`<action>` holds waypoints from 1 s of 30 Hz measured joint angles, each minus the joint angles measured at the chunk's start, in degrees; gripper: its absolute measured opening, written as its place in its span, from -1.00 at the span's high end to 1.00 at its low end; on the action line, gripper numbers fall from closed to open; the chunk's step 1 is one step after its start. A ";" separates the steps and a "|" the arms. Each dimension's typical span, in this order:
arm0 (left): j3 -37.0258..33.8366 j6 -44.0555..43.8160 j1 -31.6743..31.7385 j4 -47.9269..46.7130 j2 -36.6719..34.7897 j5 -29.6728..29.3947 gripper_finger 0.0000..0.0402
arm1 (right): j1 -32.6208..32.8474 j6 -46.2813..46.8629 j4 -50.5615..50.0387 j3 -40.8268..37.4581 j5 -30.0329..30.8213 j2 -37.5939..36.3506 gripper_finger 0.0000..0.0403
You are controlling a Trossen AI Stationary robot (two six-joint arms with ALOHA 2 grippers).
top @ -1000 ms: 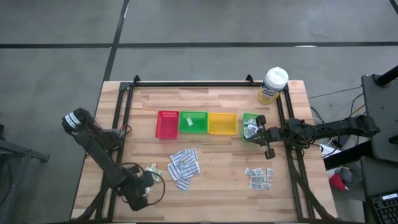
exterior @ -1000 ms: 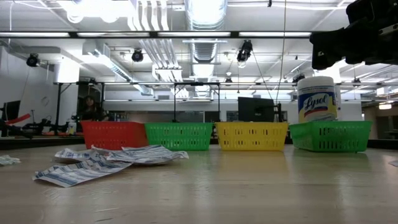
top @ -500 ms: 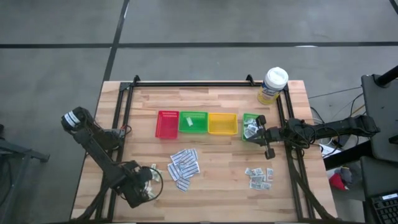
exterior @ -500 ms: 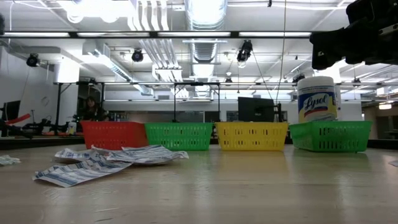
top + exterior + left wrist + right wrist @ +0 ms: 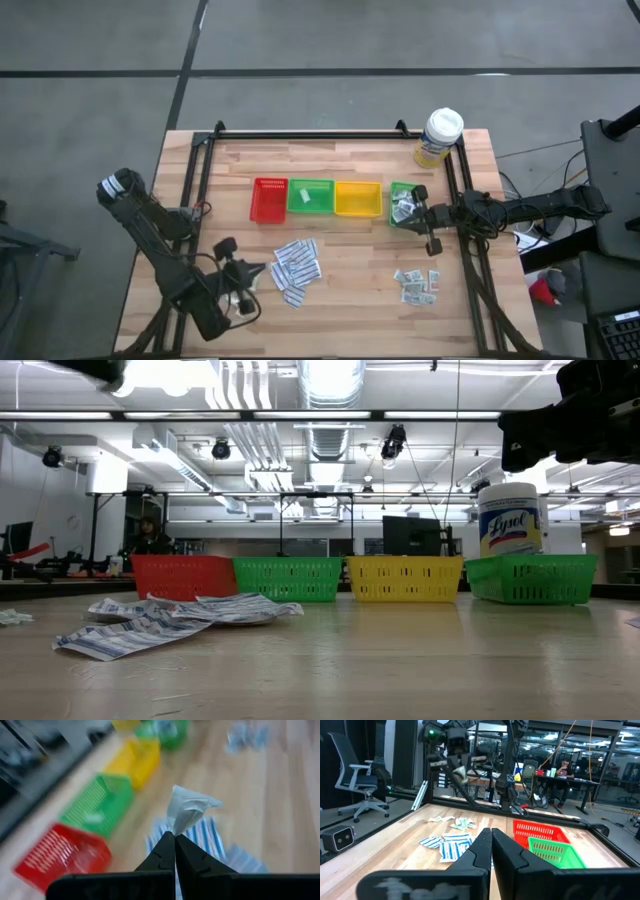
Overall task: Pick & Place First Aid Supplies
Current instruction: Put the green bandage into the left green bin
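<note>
Left claw (image 5: 174, 836) clamped on a pale sachet (image 5: 187, 809), lifted beside the striped packet pile (image 5: 296, 266); trays (image 5: 311, 197) lie beyond it. Right claw (image 5: 491, 836) together, idle.

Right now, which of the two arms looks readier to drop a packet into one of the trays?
The left. Its gripper is shut on a pale sachet, lifted above the striped packets. The right gripper is shut on nothing, waiting by the rightmost green tray.
</note>
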 joint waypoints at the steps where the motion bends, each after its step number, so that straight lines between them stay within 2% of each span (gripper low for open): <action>1: 0.12 0.11 0.21 0.04 -0.01 -2.35 1.00 | -0.02 0.00 0.01 0.00 0.00 -0.02 0.96; 6: 0.17 -0.19 3.06 1.17 -0.04 -11.49 1.00 | 0.00 0.00 -0.01 0.00 0.00 0.00 0.96; 9: 0.31 2.50 6.44 1.66 -0.04 -12.87 1.00 | 0.00 0.00 0.01 0.00 0.00 -0.01 0.96; 12: 0.61 12.23 10.92 3.22 -0.04 -10.21 1.00 | -0.02 0.00 0.01 0.00 0.00 0.00 0.96; 18: 0.85 34.71 22.26 9.86 -0.04 1.06 1.00 | -0.01 0.00 0.01 0.00 0.00 0.00 0.96; 24: 0.85 44.66 31.83 10.45 -0.04 4.20 1.00 | -0.01 -0.04 -0.01 0.00 0.00 -0.02 0.96; 30: 0.85 54.83 37.76 11.40 -0.04 5.32 1.00 | -0.02 -0.33 -0.87 0.00 0.00 -0.04 0.96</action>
